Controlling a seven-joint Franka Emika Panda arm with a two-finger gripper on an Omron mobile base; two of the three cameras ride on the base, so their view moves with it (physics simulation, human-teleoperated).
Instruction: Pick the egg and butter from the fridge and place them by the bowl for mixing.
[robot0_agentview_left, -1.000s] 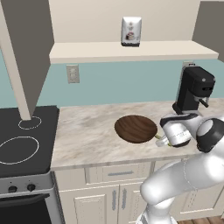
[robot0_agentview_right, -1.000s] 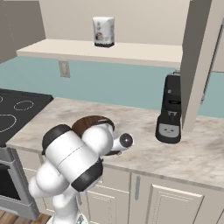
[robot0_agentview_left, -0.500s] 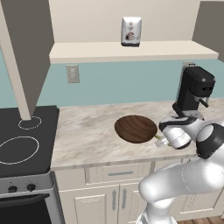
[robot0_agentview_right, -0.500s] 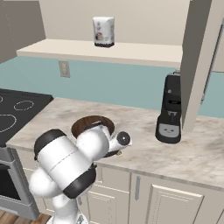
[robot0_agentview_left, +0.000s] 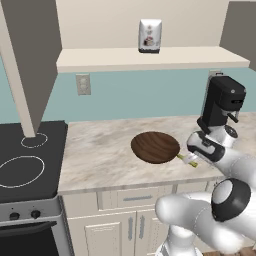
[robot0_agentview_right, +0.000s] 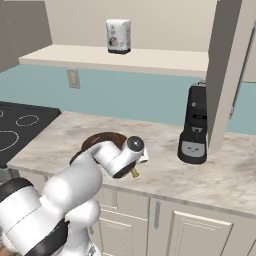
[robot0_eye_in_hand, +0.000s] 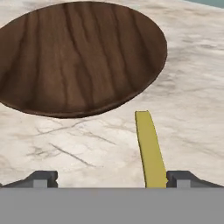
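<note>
The dark brown wooden bowl (robot0_agentview_left: 155, 146) (robot0_agentview_right: 95, 141) (robot0_eye_in_hand: 78, 57) sits on the marble counter. Just to its right lies the butter (robot0_agentview_left: 186, 160) (robot0_agentview_right: 135, 173) (robot0_eye_in_hand: 151, 148), a slim yellow stick flat on the counter. My gripper (robot0_agentview_left: 193, 156) (robot0_eye_in_hand: 113, 178) hangs low over that spot and is open. In the hand view the butter lies between the fingertips (robot0_eye_in_hand: 43, 177), close to the right one, and neither touches it. The egg and the fridge are out of view.
A black coffee machine (robot0_agentview_left: 220, 105) (robot0_agentview_right: 195, 125) stands behind and right of the gripper. The black stove top (robot0_agentview_left: 25, 160) is at the far left. A white pack (robot0_agentview_left: 150, 36) sits on the shelf above. The counter's front edge runs just below the butter.
The jaws have spread a little wider and the hand has edged back to the right of the bowl. The butter stays on the counter.
</note>
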